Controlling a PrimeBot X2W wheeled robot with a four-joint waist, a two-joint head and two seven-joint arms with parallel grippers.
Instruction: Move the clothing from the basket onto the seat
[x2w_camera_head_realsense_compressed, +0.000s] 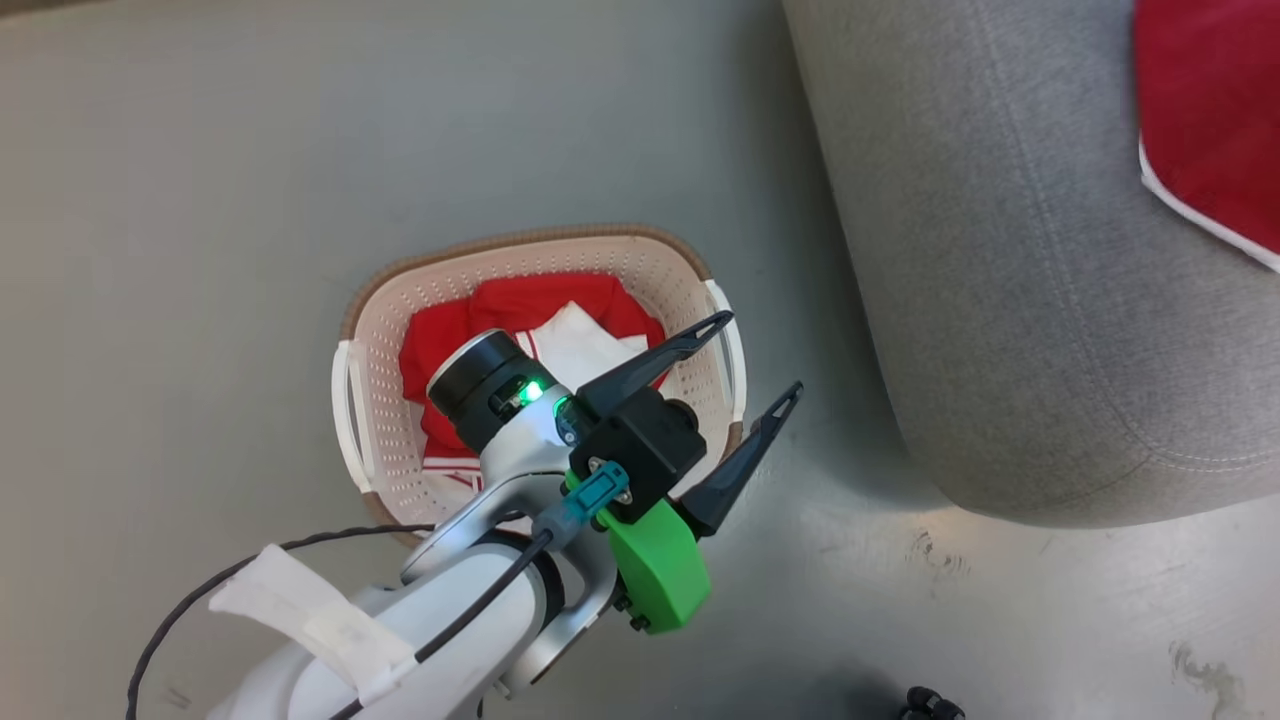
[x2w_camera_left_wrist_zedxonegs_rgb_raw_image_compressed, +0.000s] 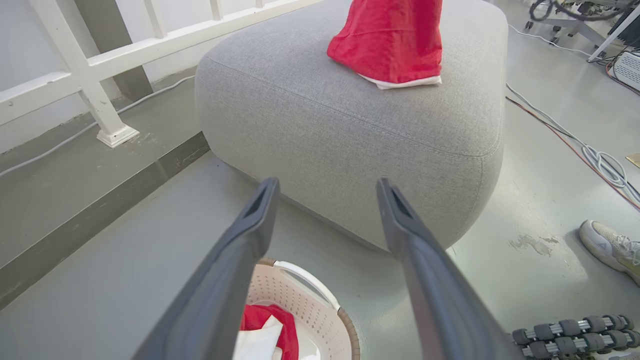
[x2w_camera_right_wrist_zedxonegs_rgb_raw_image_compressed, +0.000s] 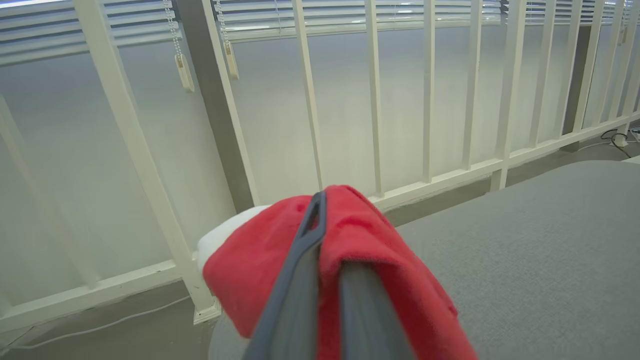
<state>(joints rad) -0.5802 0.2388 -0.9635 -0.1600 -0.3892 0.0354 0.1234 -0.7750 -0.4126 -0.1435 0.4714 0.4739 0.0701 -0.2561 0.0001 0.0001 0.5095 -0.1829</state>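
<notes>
The left gripper hovers, fingers spread wide, over the basket, where red clothing lies. The right wrist view shows the right gripper pinching a red garment above the grey seat.

White railing before blinds; cables across grey floor; pale sneaker at edge.

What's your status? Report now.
Left gripper open above cream perforated basket, red fabric clothing inside. Right gripper shut on red garment at grey upholstered seat. Nothing blocking.
</notes>
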